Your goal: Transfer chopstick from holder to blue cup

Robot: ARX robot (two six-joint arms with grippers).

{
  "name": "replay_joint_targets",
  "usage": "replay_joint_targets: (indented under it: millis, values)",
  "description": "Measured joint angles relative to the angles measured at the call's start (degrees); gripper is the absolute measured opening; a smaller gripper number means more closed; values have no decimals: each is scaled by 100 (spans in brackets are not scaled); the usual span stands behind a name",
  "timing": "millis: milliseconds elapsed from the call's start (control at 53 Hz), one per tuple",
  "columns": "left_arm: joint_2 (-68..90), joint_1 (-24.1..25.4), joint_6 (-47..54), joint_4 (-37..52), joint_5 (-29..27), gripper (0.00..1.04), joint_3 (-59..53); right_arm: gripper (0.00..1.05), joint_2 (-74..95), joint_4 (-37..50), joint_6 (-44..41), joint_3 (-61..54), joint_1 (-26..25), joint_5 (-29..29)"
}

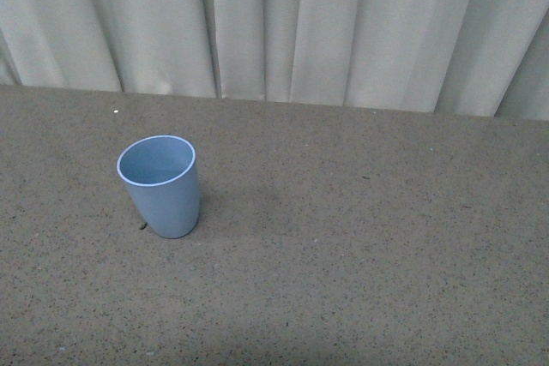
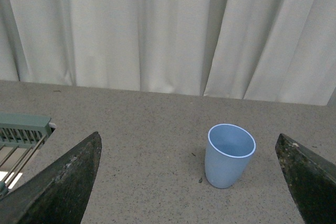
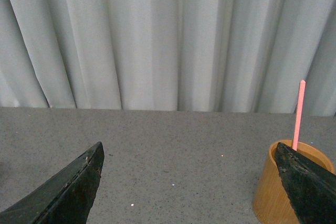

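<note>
The blue cup [image 1: 159, 184] stands upright on the grey table, left of centre in the front view, with nothing showing inside it. In the left wrist view the blue cup [image 2: 229, 155] sits ahead of my left gripper [image 2: 191, 182], whose dark fingers [image 2: 63, 184] are spread wide, open and holding nothing. One pink chopstick [image 3: 298, 114] stands upright in a round wooden holder [image 3: 273, 192] in the right wrist view. My right gripper [image 3: 191, 182] is open; one finger [image 3: 310, 182] overlaps the holder's near side. Neither arm shows in the front view.
A pale pleated curtain [image 1: 283, 23] hangs along the table's far edge. A green slatted rack [image 2: 21, 135] sits at the edge of the left wrist view. The speckled grey tabletop [image 1: 369, 255] stretches to the right of the cup.
</note>
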Motion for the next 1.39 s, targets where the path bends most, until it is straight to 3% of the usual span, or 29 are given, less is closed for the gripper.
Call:
replay_joint_targets:
  millis: [1395]
  values:
    - [0, 0, 0, 0, 0, 98, 0, 95, 0, 0, 0, 0, 0, 2]
